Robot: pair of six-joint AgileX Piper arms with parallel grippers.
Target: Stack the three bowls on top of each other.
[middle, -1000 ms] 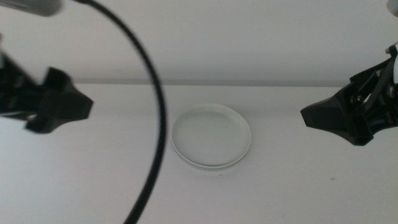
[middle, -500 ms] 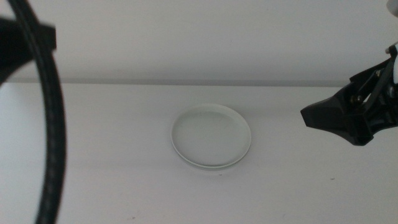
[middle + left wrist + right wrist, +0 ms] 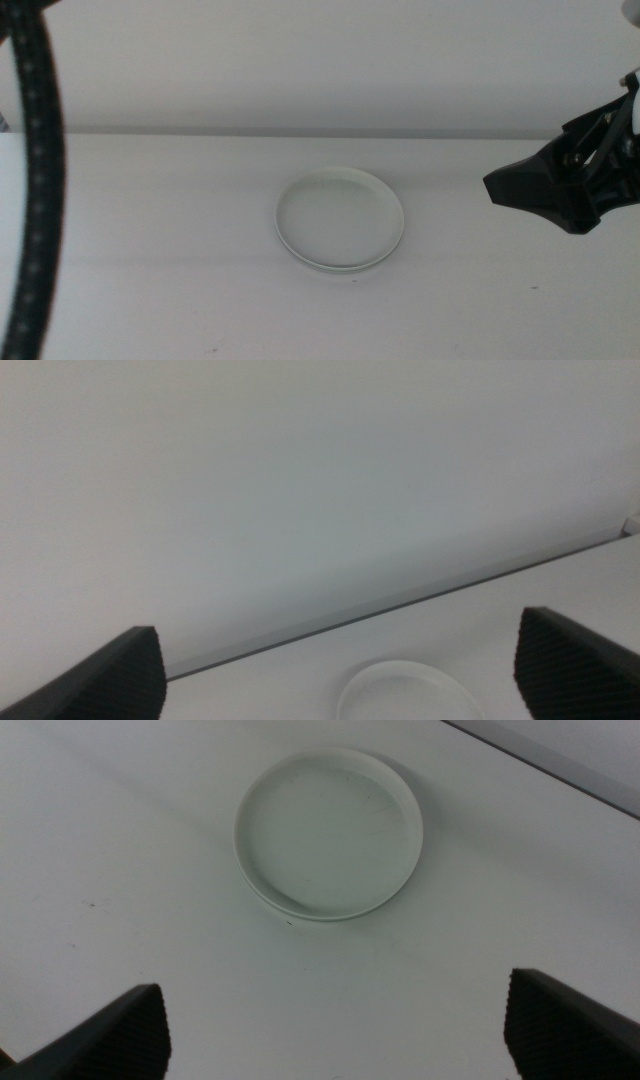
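A pale mint green bowl (image 3: 340, 217) sits at the middle of the white table. A second, whiter rim shows under its near edge, so it rests on at least one other bowl. No grey bowl shows separately. The stack also shows in the right wrist view (image 3: 328, 832) and, partly, in the left wrist view (image 3: 405, 690). My right gripper (image 3: 492, 187) hangs to the right of the stack, apart from it. In its own view the right gripper (image 3: 335, 1025) is open and empty. My left gripper (image 3: 340, 670) is open and empty and is out of the middle view.
The left arm's black cable (image 3: 35, 180) hangs down the left edge of the middle view. A pale wall meets the table's far edge (image 3: 320, 133) behind the stack.
The left gripper has pulled away to the left and left the middle view, and its cable has swung left with it. The right arm and the bowls have not moved.
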